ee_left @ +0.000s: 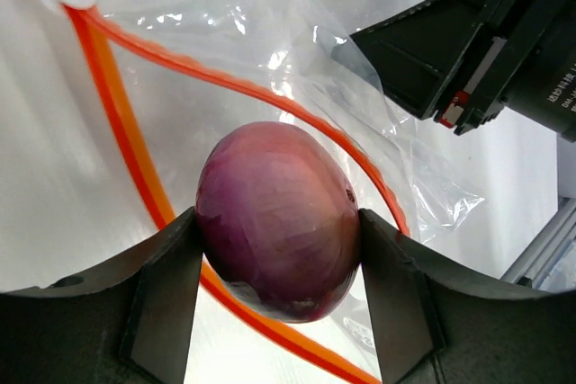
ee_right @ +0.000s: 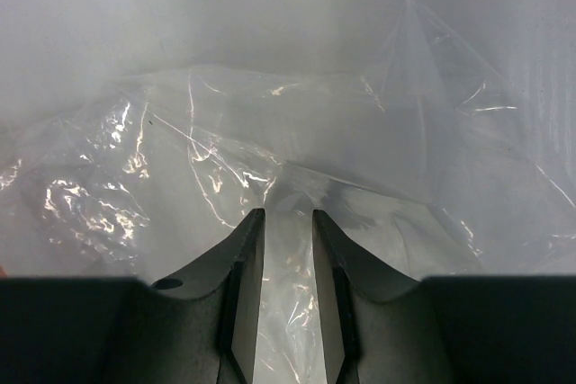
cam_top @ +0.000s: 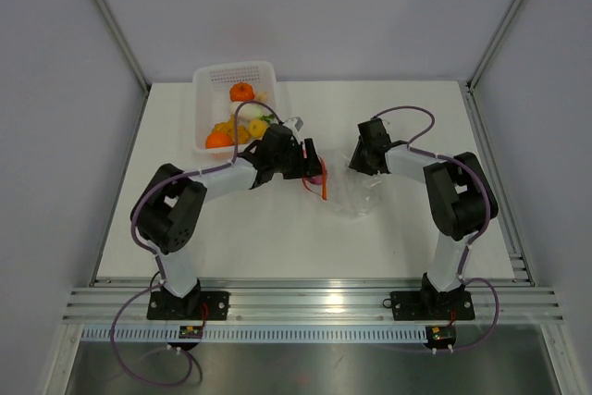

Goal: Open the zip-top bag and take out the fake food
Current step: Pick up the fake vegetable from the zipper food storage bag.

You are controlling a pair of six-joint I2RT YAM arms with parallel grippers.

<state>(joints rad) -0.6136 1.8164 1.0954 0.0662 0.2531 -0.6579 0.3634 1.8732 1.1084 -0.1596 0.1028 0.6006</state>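
My left gripper [ee_left: 279, 249] is shut on a purple-pink onion-like piece [ee_left: 279, 218] and holds it just over the open mouth of the zip-top bag [ee_left: 270, 51]. The bag's red-orange zipper strip [ee_left: 126, 141] loops round behind the onion. In the top view the left gripper [cam_top: 312, 166] sits at the bag's left end [cam_top: 356, 196], with the onion [cam_top: 317, 175] at its tips. My right gripper [ee_right: 288, 222] is shut on a fold of the clear bag [ee_right: 180, 159]; in the top view it [cam_top: 363, 162] is at the bag's far right edge. The rest of the bag looks empty.
A white perforated basket [cam_top: 211, 76] stands at the back left, holding orange balls [cam_top: 241, 92], yellow pieces and a white piece. The right gripper's black body [ee_left: 477, 42] shows close by in the left wrist view. Grey walls enclose the white table [cam_top: 416, 247].
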